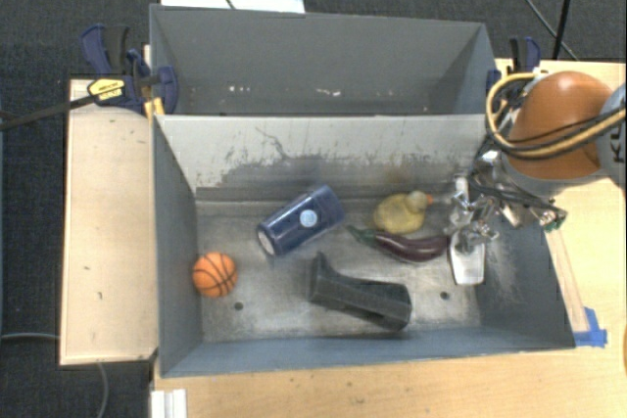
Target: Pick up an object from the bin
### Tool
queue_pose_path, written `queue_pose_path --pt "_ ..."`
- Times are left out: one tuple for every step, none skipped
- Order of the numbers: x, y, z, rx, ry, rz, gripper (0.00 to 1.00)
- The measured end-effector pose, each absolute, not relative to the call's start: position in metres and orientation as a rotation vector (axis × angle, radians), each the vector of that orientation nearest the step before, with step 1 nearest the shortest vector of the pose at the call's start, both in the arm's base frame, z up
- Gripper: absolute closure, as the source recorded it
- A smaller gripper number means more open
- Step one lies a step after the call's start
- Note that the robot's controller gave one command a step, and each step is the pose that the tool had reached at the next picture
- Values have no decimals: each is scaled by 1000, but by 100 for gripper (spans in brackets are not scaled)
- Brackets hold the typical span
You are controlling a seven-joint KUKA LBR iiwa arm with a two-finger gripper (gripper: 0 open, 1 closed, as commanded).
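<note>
The purple toy aubergine (411,247) lies on the floor of the bin (323,64), right of middle. Its long axis runs nearly parallel to the front wall, with the stem end pointing left and the fat end pointing at the right wall. That fat end is just beside the tool (467,267), which hangs low by the right wall, so the aubergine extends leftward from the tool, end-on rather than broadside. Whether the tool is spread or pressed together I cannot tell.

Touching the aubergine on its back-wall side is a soft yellow thing (400,211) (perhaps a duck). Further left lie a blue can (299,221) on its side and a dark grey block (360,293) toward the front wall. An orange ball (215,274) sits well apart, near the left wall. My judgement is that taking the aubergine calls for a short shift left.
</note>
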State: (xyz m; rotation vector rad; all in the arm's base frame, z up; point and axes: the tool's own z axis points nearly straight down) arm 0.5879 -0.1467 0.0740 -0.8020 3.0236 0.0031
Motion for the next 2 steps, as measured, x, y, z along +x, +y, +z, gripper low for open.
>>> queue_pose_path --pt "586 -146 78 -803 3028 7 100" --pt "584 -146 97 -806 3037 11 100"
